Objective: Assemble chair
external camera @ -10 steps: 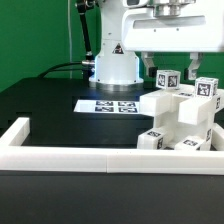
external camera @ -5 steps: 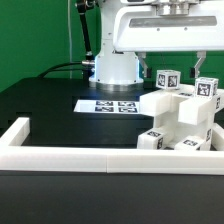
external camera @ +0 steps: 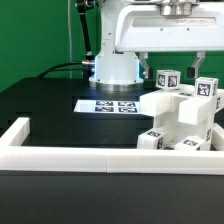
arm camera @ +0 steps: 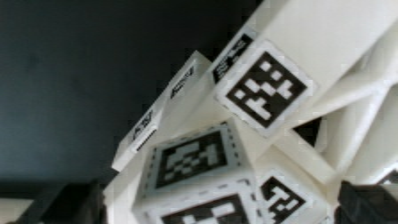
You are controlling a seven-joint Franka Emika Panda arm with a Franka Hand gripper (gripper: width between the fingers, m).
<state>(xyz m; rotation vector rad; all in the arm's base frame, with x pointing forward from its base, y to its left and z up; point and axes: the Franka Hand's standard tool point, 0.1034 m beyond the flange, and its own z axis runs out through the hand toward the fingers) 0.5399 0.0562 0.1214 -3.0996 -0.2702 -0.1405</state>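
Now the tool (external camera: 172,66) hangs with its two fingers spread wide, one finger (external camera: 146,62) on the exterior view's left and the other toward the right, and nothing is clamped between them. Compared with a second ago, the hand has turned but kept its height, while the opening has stayed wide. Directly beneath the tool stands the chair (external camera: 182,118), a stepped white stack of blocky parts with black-and-white square tags, resting on the table (external camera: 50,105) and not touching either finger. The stack has not shifted across the three exterior pictures, which suggests it holds together without support. The wrist view looks down at close range on the same tagged white parts (arm camera: 249,110), with the dark table behind them. Farther out from the tool, toward the robot's base, the marker board (external camera: 108,104) lies flat, and on the near side, beyond the chair, the long white border rail (external camera: 90,156) runs across the table. My reading is that the empty hand is being lined up above the stack; whether more parts remain to join cannot be told.
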